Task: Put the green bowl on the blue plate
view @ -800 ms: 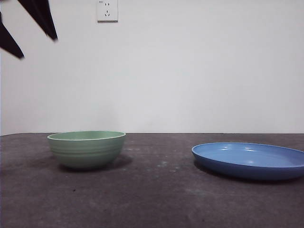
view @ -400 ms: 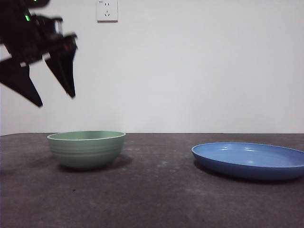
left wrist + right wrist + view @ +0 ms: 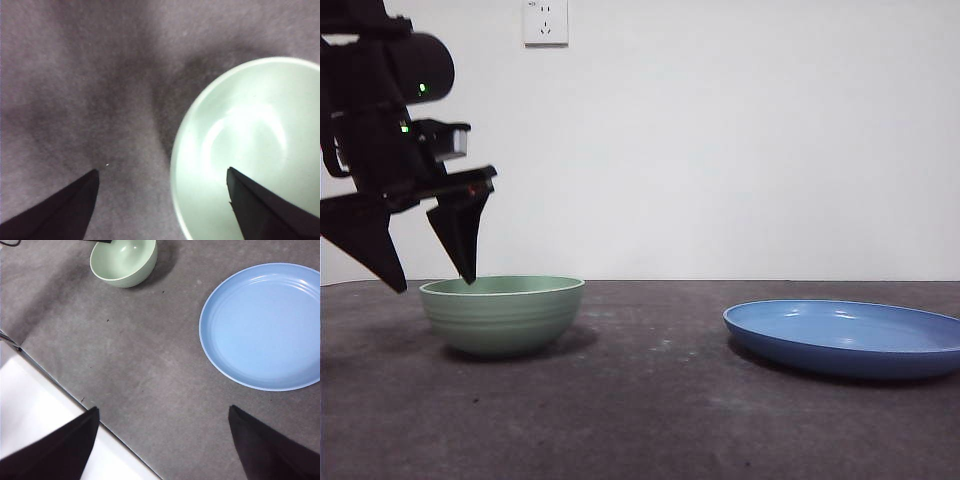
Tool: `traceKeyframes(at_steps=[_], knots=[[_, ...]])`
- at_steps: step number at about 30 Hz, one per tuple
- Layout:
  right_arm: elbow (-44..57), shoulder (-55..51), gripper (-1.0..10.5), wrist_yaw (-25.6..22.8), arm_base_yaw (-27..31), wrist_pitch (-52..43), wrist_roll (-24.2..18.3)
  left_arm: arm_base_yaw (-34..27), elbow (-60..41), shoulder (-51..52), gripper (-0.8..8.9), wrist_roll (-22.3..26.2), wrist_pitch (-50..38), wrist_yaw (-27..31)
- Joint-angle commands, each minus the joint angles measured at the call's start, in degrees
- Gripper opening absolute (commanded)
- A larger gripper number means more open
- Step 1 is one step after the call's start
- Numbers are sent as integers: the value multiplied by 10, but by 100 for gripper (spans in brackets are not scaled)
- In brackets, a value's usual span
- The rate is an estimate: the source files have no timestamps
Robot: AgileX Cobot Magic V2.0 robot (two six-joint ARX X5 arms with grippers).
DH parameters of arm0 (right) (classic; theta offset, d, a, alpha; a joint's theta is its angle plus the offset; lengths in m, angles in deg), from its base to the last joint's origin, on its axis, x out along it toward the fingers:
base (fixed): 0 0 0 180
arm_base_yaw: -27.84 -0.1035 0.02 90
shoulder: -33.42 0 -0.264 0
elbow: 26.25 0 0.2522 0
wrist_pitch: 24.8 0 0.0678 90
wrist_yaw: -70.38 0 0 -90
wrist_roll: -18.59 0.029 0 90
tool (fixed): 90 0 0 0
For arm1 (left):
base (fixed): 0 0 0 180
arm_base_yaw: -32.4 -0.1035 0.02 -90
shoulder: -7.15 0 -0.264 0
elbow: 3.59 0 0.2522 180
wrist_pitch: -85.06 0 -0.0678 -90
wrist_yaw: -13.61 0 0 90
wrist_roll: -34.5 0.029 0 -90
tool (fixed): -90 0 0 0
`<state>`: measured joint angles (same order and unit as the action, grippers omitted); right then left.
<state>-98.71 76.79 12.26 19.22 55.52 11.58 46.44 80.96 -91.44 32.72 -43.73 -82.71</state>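
Left hand over the green bowl's rim

The left hand (image 3: pixel 430 280), spread wide, straddles the green bowl (image 3: pixel 502 314)'s rim: one jaw above the inside, one outside. The bowl sits on the tabletop (image 3: pixel 650 400), well apart from the blue plate (image 3: pixel 845 338).

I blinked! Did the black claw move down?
Yes. The left gripper has come down from beside the wall socket to the green bowl's rim.

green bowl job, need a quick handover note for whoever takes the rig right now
Left gripper: jaws open, straddling the green bowl rim, one jaw inside, one outside; nothing gripped.
Right gripper: jaws open, empty, waiting high above the table.
The bowl stands on the table, apart from the blue plate, which is empty.
Done: approach.
Left: grip the rim, lift, carry over, set it on the plate.
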Motion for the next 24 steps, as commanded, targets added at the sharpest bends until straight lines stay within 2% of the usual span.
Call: traceKeyframes(at_steps=[1, 5, 12, 19, 24], knots=[[-12, 3, 417, 1, -3, -5, 6, 3, 12, -21, 400, 9, -7, 0], [-12, 3, 417, 1, -3, -5, 6, 3, 12, -30, 370, 9, -10, 0], [-12, 3, 417, 0, -3, -5, 6, 3, 12, -30, 103, 9, -11, 0], [-12, 3, 417, 0, -3, -5, 6, 3, 12, -30, 80, 7, -10, 0], [-12, 3, 417, 0, -3, -5, 6, 3, 12, -30, 14, 7, -10, 0]])
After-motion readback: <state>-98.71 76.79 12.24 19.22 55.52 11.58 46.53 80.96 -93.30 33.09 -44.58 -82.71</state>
